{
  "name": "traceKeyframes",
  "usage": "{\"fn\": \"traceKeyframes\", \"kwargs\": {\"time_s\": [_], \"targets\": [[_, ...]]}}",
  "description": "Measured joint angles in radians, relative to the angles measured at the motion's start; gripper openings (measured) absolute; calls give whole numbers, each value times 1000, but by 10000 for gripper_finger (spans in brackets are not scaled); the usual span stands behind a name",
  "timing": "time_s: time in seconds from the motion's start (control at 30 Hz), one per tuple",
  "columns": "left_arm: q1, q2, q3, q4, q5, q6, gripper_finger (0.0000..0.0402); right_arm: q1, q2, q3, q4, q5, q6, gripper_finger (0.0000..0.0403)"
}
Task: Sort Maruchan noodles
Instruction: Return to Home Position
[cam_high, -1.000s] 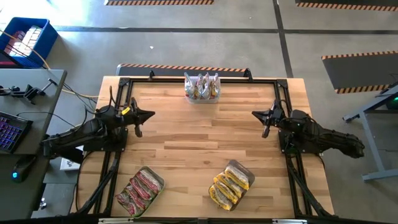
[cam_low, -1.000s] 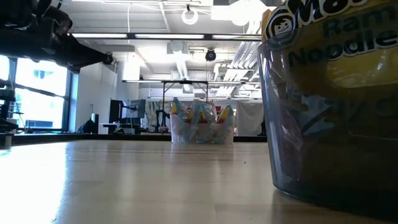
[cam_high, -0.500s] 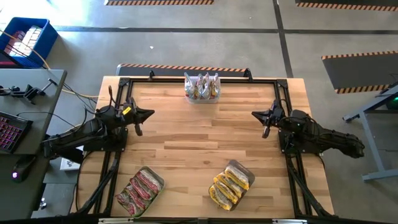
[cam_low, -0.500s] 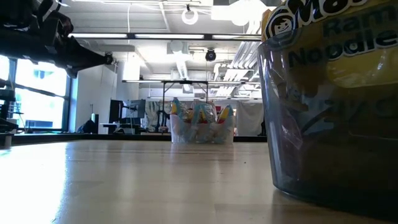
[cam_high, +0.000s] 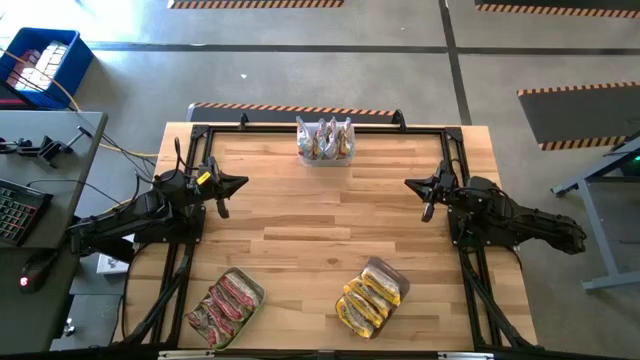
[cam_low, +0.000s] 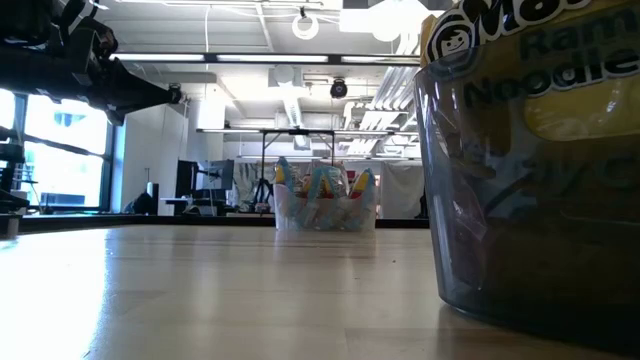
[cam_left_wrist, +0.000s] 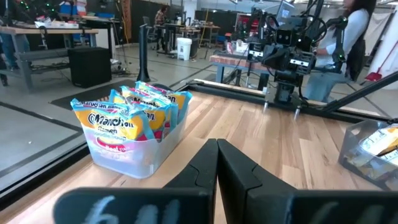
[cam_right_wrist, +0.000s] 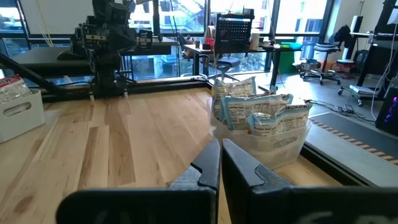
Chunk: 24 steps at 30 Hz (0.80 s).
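The Maruchan noodles stand sorted in three tubs. Silver-blue packets (cam_high: 325, 140) fill the tub at the table's far middle, which also shows in both wrist views (cam_left_wrist: 130, 124) (cam_right_wrist: 264, 124). Pink-red packets (cam_high: 225, 305) lie in the near-left tub. Yellow packets (cam_high: 370, 297) lie in the near-right tub, which looms close in the low view (cam_low: 535, 170). My left gripper (cam_high: 242, 183) (cam_left_wrist: 217, 149) hovers level at the left edge, shut and holding nothing. My right gripper (cam_high: 410, 184) (cam_right_wrist: 221, 149) does the same at the right edge, facing it.
Bare wooden tabletop (cam_high: 320, 220) lies between the two grippers and the three tubs. A black frame (cam_high: 300, 128) runs around the table's edges. A desk with a keyboard (cam_high: 20, 205) stands off the left side. A person (cam_left_wrist: 357, 31) is in the room behind.
My left gripper has rolled slightly about its own long line without leaving its place. The tubs and packets have stayed where they were.
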Motion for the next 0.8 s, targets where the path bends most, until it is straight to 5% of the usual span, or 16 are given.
{"fn": "traceKeyframes", "kwargs": {"time_s": [0.8], "targets": [[12, -15, -80, 130, 4, -1, 1, -11, -5, -41, 119, 0, 0, 0]]}}
